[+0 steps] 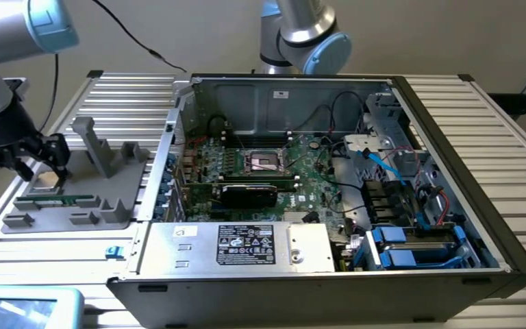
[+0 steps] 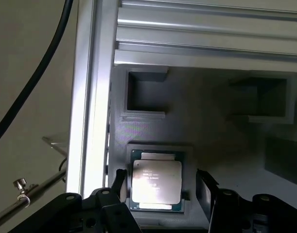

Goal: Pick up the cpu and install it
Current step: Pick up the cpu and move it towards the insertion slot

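Pincer [image 2: 161, 179] (wide open) straddles the cpu [image 2: 156, 182] without clasping it.

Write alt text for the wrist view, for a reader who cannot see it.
The cpu lies flat, silver top up, in a square recess of a grey holder, and the open hand has one dark finger on each side of it. The ribbed aluminium table runs along the holder's edge.

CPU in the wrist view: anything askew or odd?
Nothing stands out. The cpu lies flat and square in its recess in the grey tray, silver top up. The hand is open and straddles it, with a gap on each side.
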